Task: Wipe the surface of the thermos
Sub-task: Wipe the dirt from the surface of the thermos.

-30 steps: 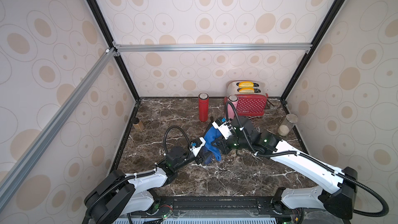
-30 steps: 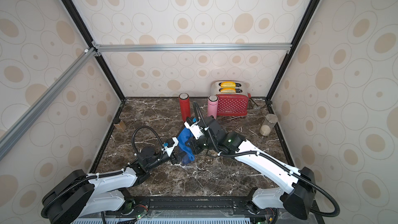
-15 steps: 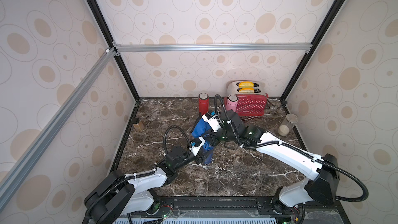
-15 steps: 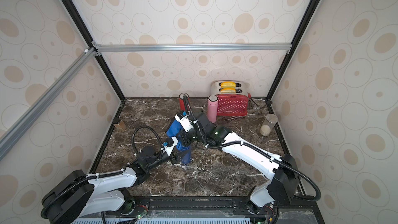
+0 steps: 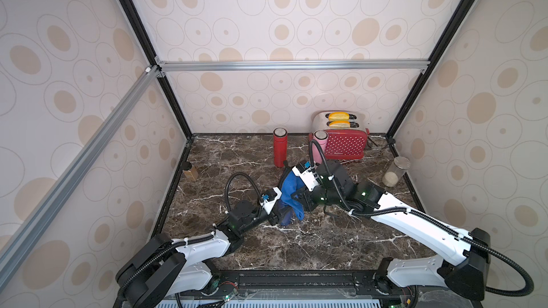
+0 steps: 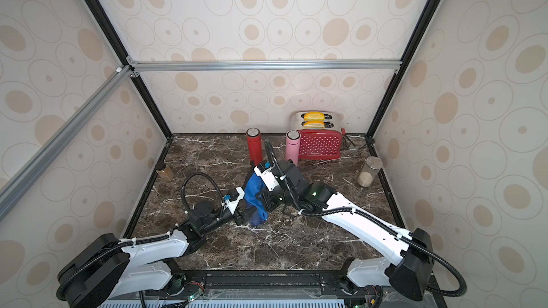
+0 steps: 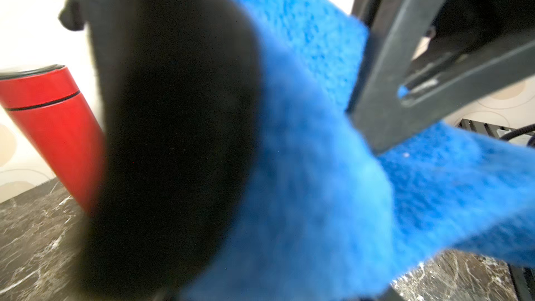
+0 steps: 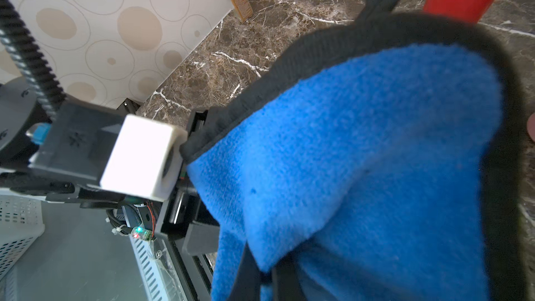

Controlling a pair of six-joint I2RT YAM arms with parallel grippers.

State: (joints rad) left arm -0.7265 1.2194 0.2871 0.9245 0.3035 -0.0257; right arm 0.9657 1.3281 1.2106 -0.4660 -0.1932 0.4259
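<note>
A dark thermos [image 5: 284, 218] [image 6: 254, 218] stands on the marble table near the middle, with my left gripper [image 5: 277, 214] closed round its side. In the left wrist view the black blur [image 7: 173, 140] right at the camera is the cloth's hem. A blue cloth [image 5: 290, 188] [image 6: 253, 191] [image 7: 318, 198] with a black hem is draped over the thermos's top and right side. My right gripper [image 5: 295, 194] [image 8: 269, 273] is shut on the cloth [image 8: 362, 169] and presses it against the thermos. The left fingertips are hidden under the cloth.
A red bottle [image 5: 279, 149] [image 7: 52, 128] and a pink bottle [image 5: 318, 143] stand just behind the grippers. A red toaster [image 5: 344, 143] sits at the back right, a glass jar [image 5: 394, 171] by the right wall and a small spice bottle [image 5: 190, 171] by the left wall.
My right gripper carried the cloth toward the back left over the thermos, then came back to the right and nearer. The left arm and thermos stayed still.
</note>
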